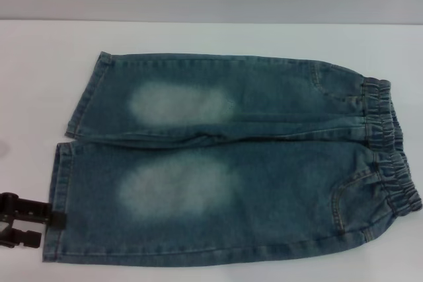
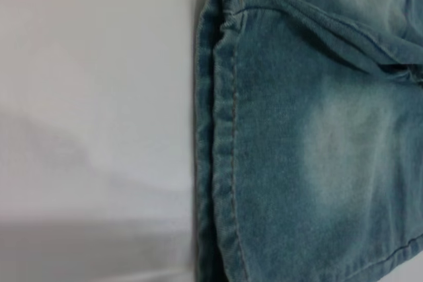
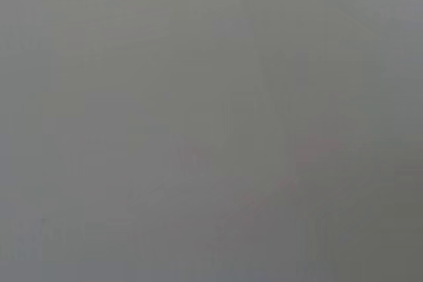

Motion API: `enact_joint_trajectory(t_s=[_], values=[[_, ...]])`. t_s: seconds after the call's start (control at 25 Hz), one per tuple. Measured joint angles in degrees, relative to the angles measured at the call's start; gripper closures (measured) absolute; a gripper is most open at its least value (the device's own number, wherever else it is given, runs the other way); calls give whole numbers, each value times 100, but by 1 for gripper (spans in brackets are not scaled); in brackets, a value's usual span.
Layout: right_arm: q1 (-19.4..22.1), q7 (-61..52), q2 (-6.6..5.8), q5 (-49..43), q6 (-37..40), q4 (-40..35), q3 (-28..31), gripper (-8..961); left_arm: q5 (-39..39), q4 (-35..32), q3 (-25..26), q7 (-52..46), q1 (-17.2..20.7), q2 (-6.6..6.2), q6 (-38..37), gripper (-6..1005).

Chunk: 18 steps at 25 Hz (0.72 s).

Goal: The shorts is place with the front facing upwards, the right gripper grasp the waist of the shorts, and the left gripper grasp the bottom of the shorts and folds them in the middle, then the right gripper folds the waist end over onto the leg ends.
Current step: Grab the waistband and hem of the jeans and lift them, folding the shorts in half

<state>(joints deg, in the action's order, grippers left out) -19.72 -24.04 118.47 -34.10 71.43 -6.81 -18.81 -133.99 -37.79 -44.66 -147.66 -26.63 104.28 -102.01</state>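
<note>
shorts (image 1: 231, 156): flat on white table (image 1: 198, 37), front up, 2 faded patches
left gripper (image 1: 30, 222): at near leg hem (image 2: 221, 150), fingers spread, holding nothing
right gripper: unseen

One pair of shorts (image 1: 231, 156) lies on one white counter (image 1: 211, 37). It has two legs, each ending in one straight hem (image 1: 59, 196), so two hems in all; the nearer hem is just beside the one gripper in sight, the left gripper (image 1: 26, 219), the other farther from it. Two pale faded patches (image 1: 175, 189) show on the front, one per leg. One gathered waistband (image 1: 390, 143) sits at the end far from that gripper. Two black fingers show on it.
</note>
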Motion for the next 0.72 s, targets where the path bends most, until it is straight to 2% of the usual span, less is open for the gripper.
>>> enact_joint_trajectory(t_s=[0.72], values=[[-3,-4,0,-25,-62,-31,-33,344,-152,123,-41,48,15,96,108,156]])
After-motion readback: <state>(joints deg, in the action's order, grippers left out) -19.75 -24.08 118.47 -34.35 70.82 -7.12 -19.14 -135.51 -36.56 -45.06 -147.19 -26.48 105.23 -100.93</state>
